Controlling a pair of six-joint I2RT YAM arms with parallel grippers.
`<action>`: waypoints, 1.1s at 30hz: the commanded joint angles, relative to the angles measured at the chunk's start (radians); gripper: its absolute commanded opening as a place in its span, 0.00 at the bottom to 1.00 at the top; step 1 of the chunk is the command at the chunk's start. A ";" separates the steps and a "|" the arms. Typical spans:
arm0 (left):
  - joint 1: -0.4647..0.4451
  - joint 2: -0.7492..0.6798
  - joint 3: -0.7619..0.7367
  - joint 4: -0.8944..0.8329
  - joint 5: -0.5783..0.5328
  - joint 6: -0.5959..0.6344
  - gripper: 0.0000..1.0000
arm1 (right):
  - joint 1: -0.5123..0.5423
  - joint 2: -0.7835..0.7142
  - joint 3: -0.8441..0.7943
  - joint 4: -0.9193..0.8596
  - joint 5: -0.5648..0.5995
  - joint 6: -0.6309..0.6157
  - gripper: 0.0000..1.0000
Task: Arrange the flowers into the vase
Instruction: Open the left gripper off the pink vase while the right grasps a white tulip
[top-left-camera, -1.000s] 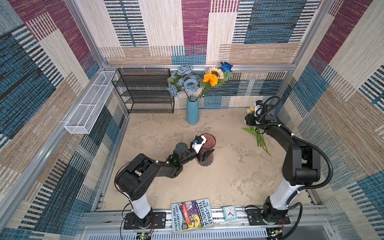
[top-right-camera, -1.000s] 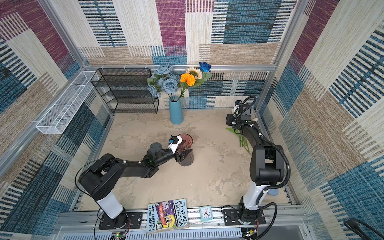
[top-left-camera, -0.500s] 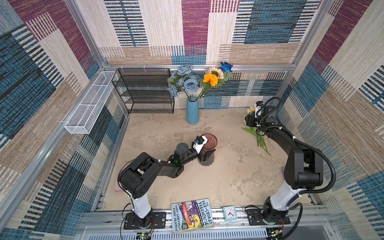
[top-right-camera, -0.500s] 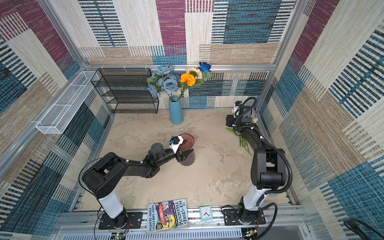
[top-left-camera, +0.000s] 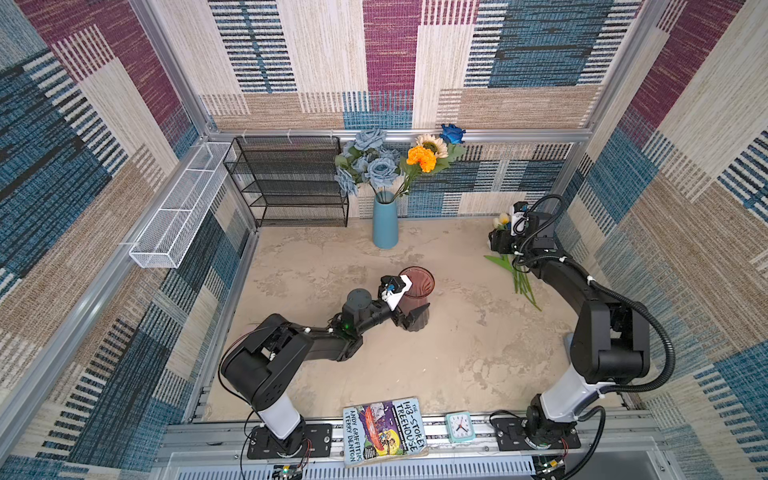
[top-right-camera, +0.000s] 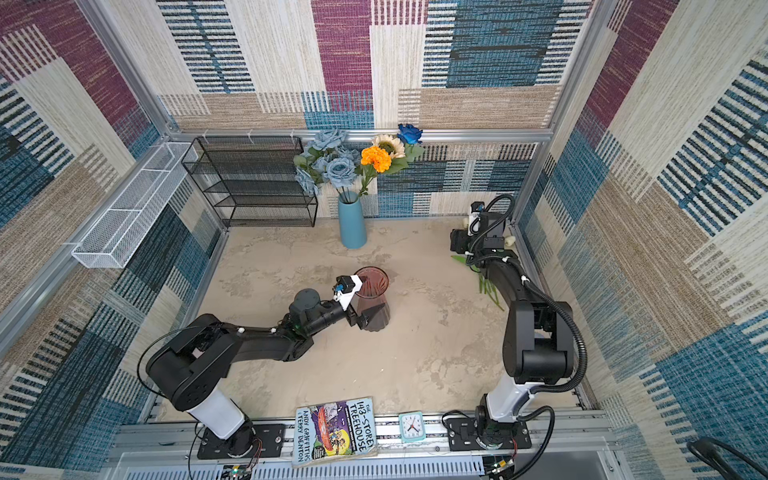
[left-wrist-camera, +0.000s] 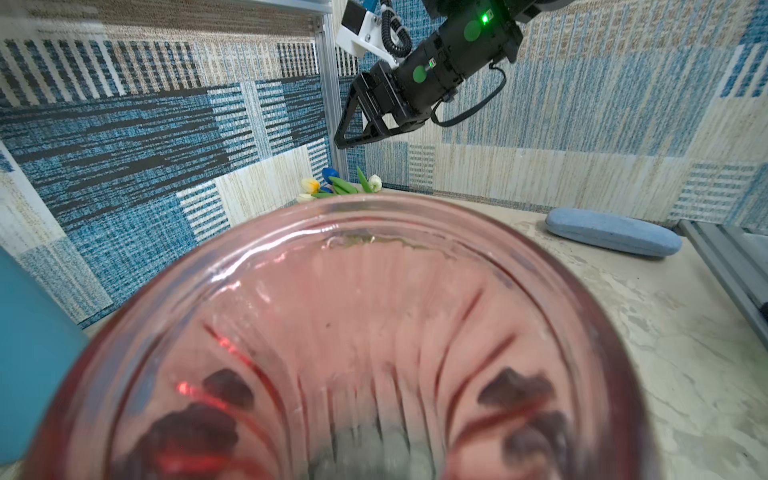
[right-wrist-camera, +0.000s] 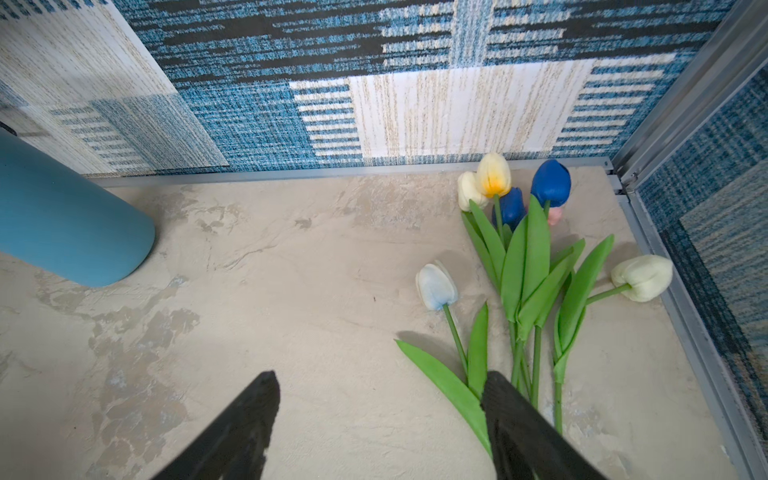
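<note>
Left hand (top-left-camera: 411, 318), spread astride the pink vase (top-left-camera: 417, 291), could tip it on closing; right hand (right-wrist-camera: 382, 376), spread over the tulips (right-wrist-camera: 528, 266), may pinch only leaves.

glass vase (top-left-camera: 417, 286): table (top-left-camera: 457, 357) centre | tulips (right-wrist-camera: 528, 266): lying far right

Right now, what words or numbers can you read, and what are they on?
"143-STOREY TREEHOUSE": on the cover of the book at the front edge.
"ANDY GRIFFITHS" and "TERRY DENTON": on the same cover.
The numbers on the clock beside it are too small to read.
</note>
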 joint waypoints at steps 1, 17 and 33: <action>0.000 -0.040 -0.032 -0.048 -0.029 0.045 1.00 | -0.014 0.023 0.045 -0.038 -0.017 -0.058 0.80; -0.050 -0.571 -0.173 -0.445 -0.110 0.059 1.00 | -0.089 0.356 0.331 -0.411 0.050 -0.324 0.45; -0.058 -0.477 -0.126 -0.363 -0.080 0.075 0.99 | -0.089 0.427 0.358 -0.435 0.015 -0.334 0.54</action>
